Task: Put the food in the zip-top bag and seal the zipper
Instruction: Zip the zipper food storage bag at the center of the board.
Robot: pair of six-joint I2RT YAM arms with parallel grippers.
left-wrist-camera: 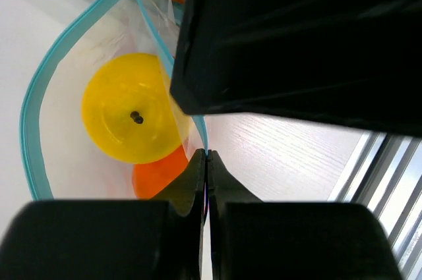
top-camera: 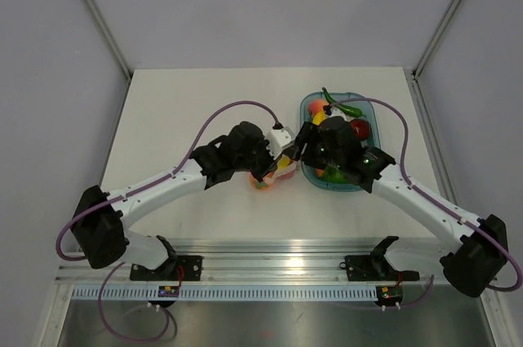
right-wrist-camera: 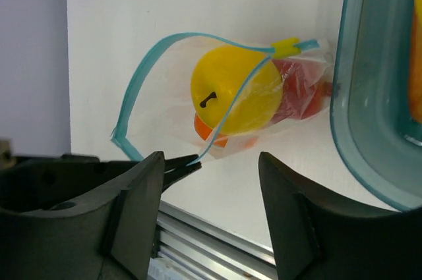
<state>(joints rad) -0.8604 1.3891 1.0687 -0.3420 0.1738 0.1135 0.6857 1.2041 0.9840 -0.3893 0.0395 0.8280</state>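
The clear zip-top bag (right-wrist-camera: pixel 198 76) lies on the white table left of the tray, its mouth gaping open. The yellow fruit (right-wrist-camera: pixel 234 89), the orange fruit (right-wrist-camera: pixel 210 132) and the red fruit (right-wrist-camera: pixel 304 89) sit inside it. The teal zipper (left-wrist-camera: pixel 30 115) loops round the mouth. My left gripper (left-wrist-camera: pixel 208 156) is shut on the zipper strip at the mouth's near edge, and its tips show in the right wrist view (right-wrist-camera: pixel 181 167). My right gripper (right-wrist-camera: pixel 211 178) is open and empty, just short of the bag. In the top view the bag (top-camera: pixel 270 180) lies between both grippers.
A blue-tinted oval tray (top-camera: pixel 307 107) stands right of the bag and holds a green chili (top-camera: pixel 343 104), a green pepper (top-camera: pixel 333 174) and other toy food. Its rim (right-wrist-camera: pixel 343 95) is close beside the bag. The aluminium rail (top-camera: pixel 270 265) runs along the near edge.
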